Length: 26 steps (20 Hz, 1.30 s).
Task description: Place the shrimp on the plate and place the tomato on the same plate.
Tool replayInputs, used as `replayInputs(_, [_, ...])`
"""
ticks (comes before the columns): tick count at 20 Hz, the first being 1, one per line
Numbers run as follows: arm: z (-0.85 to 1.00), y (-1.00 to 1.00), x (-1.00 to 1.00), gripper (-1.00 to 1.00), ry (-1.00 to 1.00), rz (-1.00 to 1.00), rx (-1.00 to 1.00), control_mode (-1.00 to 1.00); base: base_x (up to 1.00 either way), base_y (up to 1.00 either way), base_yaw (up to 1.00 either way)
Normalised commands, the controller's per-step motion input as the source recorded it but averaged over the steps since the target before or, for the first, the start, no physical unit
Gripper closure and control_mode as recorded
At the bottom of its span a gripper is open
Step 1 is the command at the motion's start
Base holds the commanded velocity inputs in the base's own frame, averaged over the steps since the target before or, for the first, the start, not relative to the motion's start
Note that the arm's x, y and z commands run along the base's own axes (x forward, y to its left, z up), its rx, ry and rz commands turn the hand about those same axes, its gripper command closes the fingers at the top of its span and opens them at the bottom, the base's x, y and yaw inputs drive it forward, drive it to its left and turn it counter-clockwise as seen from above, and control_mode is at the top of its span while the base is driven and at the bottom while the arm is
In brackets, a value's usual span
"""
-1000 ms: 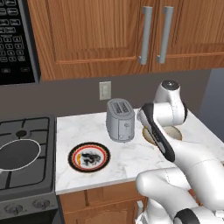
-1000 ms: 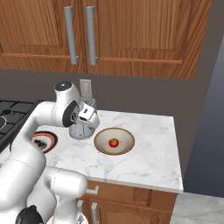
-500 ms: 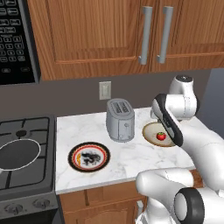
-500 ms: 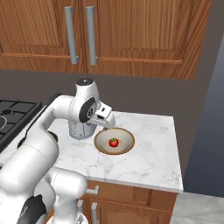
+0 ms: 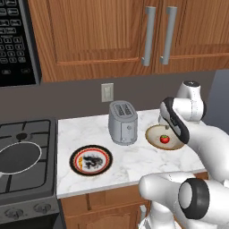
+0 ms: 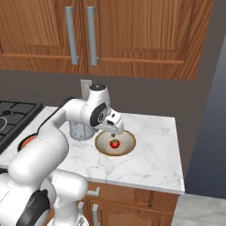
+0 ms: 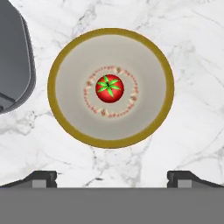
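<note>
Tool spread wide, empty, above the tomato in its bowl

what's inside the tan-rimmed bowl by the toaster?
The tomato sits at the centre of the tan-rimmed bowl, stem up, on a dotted ring pattern. Nothing else shows inside; what lies under the tomato is covered.
</note>
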Motion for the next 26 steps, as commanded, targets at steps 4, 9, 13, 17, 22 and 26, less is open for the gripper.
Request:
replayInputs(4, [-0.44, -0.09, 0.10, -1.00, 0.00, 0.00, 0.00, -1.00, 0.00, 0.00, 0.00])
replayInputs(9, [-0.30, -0.01, 0.19, -1.00, 0.04, 0.00, 0.00, -1.00, 0.00, 0.00, 0.00])
replayInputs(13, [-0.16, 0.00, 0.30, -1.00, 0.06, 0.00, 0.00, -1.00, 0.00, 0.00, 0.00])
replayInputs(17, [-0.09, -0.08, 0.20, -1.00, 0.05, 0.00, 0.00, -1.00, 0.00, 0.00, 0.00])
replayInputs(22, [-0.15, -0.04, 0.21, -1.00, 0.03, 0.00, 0.00, -1.00, 0.00, 0.00, 0.00])
replayInputs(26, [-0.21, 0.00, 0.26, -1.00, 0.05, 0.00, 0.00, -1.00, 0.00, 0.00, 0.00])
